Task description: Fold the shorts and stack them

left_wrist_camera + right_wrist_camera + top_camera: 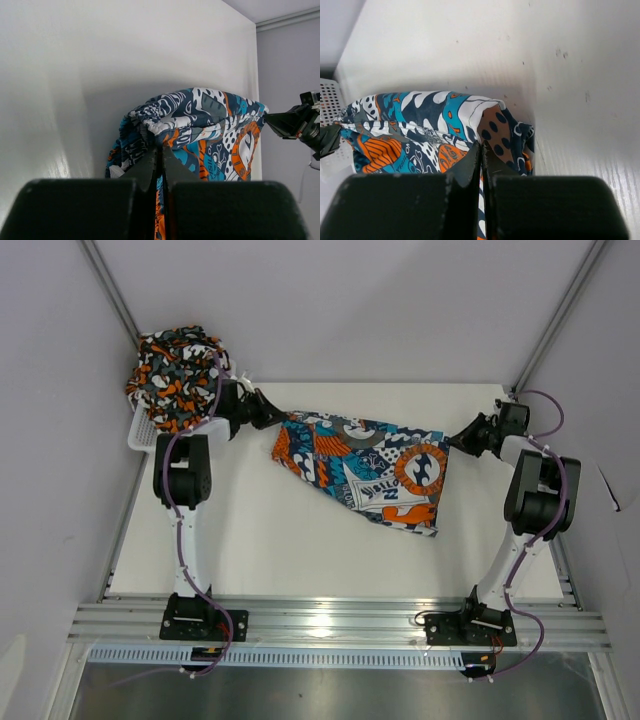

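- Left fingers (270, 414): clenched on the left end of the patchwork shorts' (365, 468) upper edge. In my left wrist view the two fingers (150, 167) press together with cloth pinched between them.
- Right fingers (457, 442): clenched on the opposite end of that same edge. My right wrist view shows them (470, 167) closed tight on the fabric.
- Patchwork shorts, teal-blue, orange and white print: stretched between the two arms across the far half of the counter (300, 550), the held edge running from left to right. The rest of the cloth spreads toward the near side, its lower right corner reaching furthest. I cannot tell how much of it rests on the counter.
- Camouflage shorts (175, 375), orange, black, white and grey: bunched in a heap in the white mesh basket (140, 435) at the far left corner, just beside the left arm and apart from the patchwork pair.
- White mesh basket: also visible at the left edge of my right wrist view (330, 95).
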Controlling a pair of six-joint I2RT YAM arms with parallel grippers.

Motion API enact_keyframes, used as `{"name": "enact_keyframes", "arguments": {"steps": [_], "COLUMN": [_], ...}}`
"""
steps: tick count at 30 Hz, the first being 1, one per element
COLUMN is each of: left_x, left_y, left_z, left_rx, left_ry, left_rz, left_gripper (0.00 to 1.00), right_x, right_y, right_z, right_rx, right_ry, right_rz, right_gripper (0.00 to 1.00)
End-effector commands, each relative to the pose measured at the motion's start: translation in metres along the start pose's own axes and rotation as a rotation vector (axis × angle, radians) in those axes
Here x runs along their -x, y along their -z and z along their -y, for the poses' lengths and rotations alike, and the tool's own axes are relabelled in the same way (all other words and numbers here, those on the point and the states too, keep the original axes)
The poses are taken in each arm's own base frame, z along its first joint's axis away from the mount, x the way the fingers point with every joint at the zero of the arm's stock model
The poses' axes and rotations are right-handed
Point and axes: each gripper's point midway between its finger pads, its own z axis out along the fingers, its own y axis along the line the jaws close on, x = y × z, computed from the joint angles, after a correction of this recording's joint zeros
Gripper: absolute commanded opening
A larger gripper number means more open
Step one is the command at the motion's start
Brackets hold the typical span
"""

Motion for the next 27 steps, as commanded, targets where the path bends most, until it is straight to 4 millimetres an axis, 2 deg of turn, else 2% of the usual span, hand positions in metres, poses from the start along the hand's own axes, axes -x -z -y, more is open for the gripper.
{"name": "enact_keyframes", "arguments": {"steps": [1,5,10,14,17,19,20,21,23,24,25,26,27], "left_x": [0.040,0.046,0.053,0.053,0.048,0.046,0.044,0.044,0.042,0.042,0.044,0.044,0.044], "left_y": [0.022,0.021,0.016,0.007,0.003,0.000,-0.001,-0.001,0.001,0.002,0.006,0.008,0.011], "left_z": [0.042,0.046,0.043,0.026,0.016,0.008,0.005,0.004,0.001,0.001,0.005,0.008,0.009], "left_rx": [-0.078,-0.087,-0.075,-0.030,-0.011,0.015,0.029,0.039,0.059,0.067,0.075,0.081,0.091], "left_ry": [-0.053,-0.037,-0.021,-0.014,-0.004,-0.006,-0.006,-0.009,-0.015,-0.018,-0.031,-0.038,-0.044], "left_rz": [0.089,0.100,0.119,0.125,0.113,0.109,0.105,0.105,0.105,0.106,0.109,0.111,0.111], "left_gripper": [0.00,0.00,0.00,0.00,0.00,0.02,0.07,0.12,0.34,0.46,0.67,0.84,0.95], "right_x": [0.030,0.042,0.051,0.051,0.040,0.038,0.037,0.039,0.041,0.046,0.048,0.052,0.056], "right_y": [0.015,0.010,-0.006,-0.018,-0.025,-0.027,-0.028,-0.028,-0.026,-0.023,-0.020,-0.010,-0.005], "right_z": [-0.025,-0.031,-0.020,-0.007,0.006,0.012,0.014,0.013,0.012,0.008,0.006,-0.003,-0.004], "right_rx": [0.086,0.102,0.083,0.045,0.009,-0.023,-0.030,-0.028,-0.042,-0.041,-0.053,-0.056,-0.083], "right_ry": [0.004,-0.004,-0.030,-0.049,-0.066,-0.064,-0.064,-0.060,-0.063,-0.050,-0.041,-0.024,0.005], "right_rz": [0.076,0.081,0.080,0.069,0.045,0.045,0.041,0.042,0.041,0.052,0.062,0.076,0.094], "right_gripper": [0.00,0.00,0.00,0.00,0.00,0.08,0.17,0.30,0.43,0.46,0.49,0.56,0.59]}}
